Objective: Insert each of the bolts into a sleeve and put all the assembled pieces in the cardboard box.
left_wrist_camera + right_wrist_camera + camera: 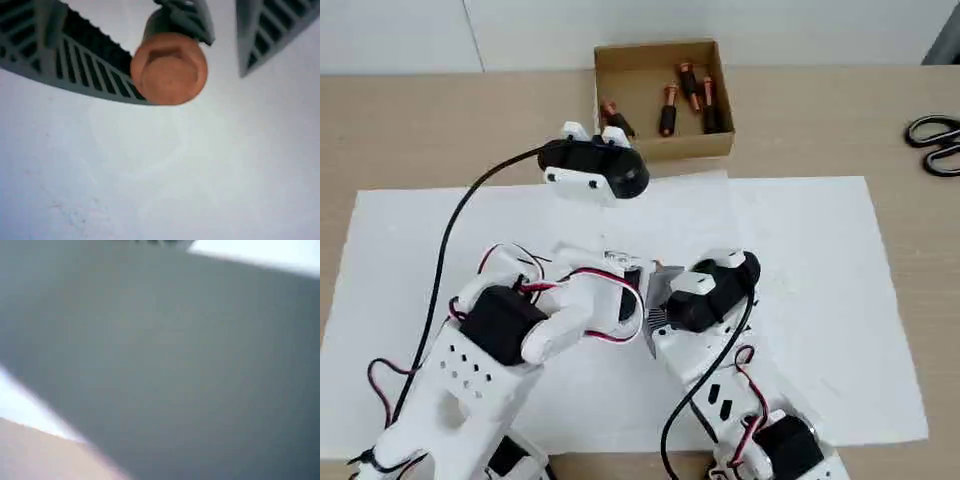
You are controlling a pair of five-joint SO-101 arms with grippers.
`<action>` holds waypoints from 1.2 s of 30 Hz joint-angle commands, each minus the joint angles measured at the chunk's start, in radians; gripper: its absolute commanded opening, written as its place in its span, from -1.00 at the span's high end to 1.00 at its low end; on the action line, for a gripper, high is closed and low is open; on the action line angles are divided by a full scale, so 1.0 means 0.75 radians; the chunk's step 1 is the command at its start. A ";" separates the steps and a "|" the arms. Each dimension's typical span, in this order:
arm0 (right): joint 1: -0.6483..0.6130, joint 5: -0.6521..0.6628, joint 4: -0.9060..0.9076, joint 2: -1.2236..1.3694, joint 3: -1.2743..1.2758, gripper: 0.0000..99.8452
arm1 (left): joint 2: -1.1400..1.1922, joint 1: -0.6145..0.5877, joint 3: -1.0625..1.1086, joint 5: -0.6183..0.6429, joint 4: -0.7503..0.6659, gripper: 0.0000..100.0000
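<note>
**High view.** Cardboard box (665, 150) sits at the far side of the table (420, 120), with several assembled pieces (690, 95) lying inside. The grippers (655, 293) of the two arms meet nose to nose over the paper sheet (820, 300), well short of the box on its near side. Neither looks clearly nearer the box. I cannot assign sides from here.

**Left wrist view.** Bolt (169, 67) is seen almost end-on, orange head towards the camera, with a dark part running away behind it. That part is the sleeve. The bolt lies between the jaws of the left gripper (197, 89), which stand spread. The head overlaps one finger (75, 55), and paper shows between the head and the other finger. What carries the bolt I cannot tell.

**Right wrist view.** A flat grey surface lies close against the lens, with slivers of paper and table at the margins. Right gripper state: cannot tell.

**Judgement.** The next move is to take the joined bolt and sleeve to the box; the bolt's long axis runs roughly along the left wrist camera's line of sight. The box lies beyond the meeting point.
</note>
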 commanded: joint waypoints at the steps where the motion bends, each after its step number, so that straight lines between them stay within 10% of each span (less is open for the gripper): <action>1: 0.005 -0.006 -0.040 -0.019 -0.012 0.99 | -0.065 -0.057 -0.097 -0.051 0.027 0.51; 17: 0.455 0.018 -0.199 -0.013 -0.043 0.99 | -0.258 -1.254 -0.116 -0.712 0.245 0.51; 36: 0.553 0.080 -0.508 1.914 -1.673 0.99 | -0.260 -1.332 -0.021 -0.835 0.403 0.51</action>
